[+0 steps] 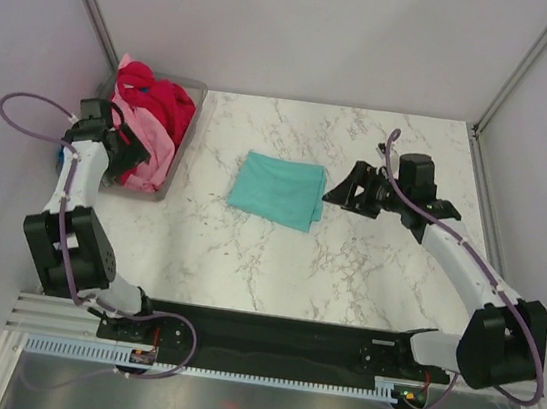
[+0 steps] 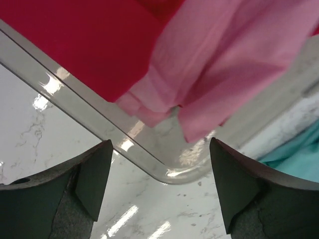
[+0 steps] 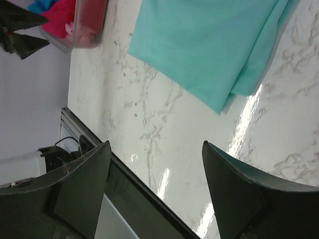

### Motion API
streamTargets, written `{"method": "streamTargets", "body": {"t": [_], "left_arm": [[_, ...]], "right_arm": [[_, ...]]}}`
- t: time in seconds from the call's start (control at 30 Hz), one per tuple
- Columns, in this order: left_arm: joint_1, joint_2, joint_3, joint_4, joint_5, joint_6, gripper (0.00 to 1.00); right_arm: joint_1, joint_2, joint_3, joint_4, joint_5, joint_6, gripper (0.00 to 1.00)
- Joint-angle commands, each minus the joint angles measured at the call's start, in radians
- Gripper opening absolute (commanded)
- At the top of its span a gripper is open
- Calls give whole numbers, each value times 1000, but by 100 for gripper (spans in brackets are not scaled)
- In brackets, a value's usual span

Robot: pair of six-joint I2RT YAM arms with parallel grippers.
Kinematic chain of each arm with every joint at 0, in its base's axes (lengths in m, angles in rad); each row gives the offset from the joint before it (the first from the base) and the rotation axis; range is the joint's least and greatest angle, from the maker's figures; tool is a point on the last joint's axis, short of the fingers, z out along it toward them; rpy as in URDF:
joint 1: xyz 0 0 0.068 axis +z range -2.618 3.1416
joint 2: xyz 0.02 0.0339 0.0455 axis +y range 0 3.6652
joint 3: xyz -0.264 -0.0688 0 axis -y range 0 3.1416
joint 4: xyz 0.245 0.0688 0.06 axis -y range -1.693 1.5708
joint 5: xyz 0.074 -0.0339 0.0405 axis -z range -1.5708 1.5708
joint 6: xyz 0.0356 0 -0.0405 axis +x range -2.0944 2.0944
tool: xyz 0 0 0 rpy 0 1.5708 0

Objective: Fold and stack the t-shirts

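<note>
Top view, teal t-shirt (image 1: 277, 190): folded into a flat, roughly square pad, lying alone on the white marbled table (image 1: 346, 265) about mid-way across.
Top view, tub (image 1: 191, 113): at the far left of the table. A red t-shirt (image 1: 161, 99) is heaped in it, and a pink t-shirt (image 1: 156, 149) is nearer, spilling to the near rim.
Top view, left gripper (image 1: 137, 154): over the near part of the tub, by the pink cloth. Its jaw spacing cannot be told from here.
Top view, right gripper (image 1: 341, 188): just right of the teal t-shirt, pointing left toward it.
Left wrist view, fingers (image 2: 94, 179): spread wide with nothing between them, hanging over the tub's rounded clear corner (image 2: 169, 167).
Left wrist view, cloth: red (image 2: 84, 45) fills the far left and pink folds (image 2: 224, 64) lie inside the tub. A teal edge (image 2: 294, 154) shows at the right.
Right wrist view, fingers (image 3: 234, 189): spread apart and empty, above bare table.
Right wrist view, teal t-shirt (image 3: 209, 45): lies flat beyond the fingers, its layered edges on the right side.
Right wrist view, tub (image 3: 89, 25): far left, holding red cloth (image 3: 62, 22).
</note>
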Motion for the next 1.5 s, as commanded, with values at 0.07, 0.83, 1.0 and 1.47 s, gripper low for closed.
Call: {"method": "streamTargets", "body": {"t": [0.07,0.83,1.0,1.47], "left_arm": [[98,87,-42,-10,11,-51,87],[230,165,-126,151,-23,-183,85],[251,186,-164,150,14,-171,25],[529,-484,-349,-213,158,-116,23]], "right_arm": [[17,-181,-176,-30,8,27,83],[15,-283,-256,-188,32,-114,85],[17,-289,-281,-188,25,-121,85],[15,-397,-337,-186,-28,-73,85]]}}
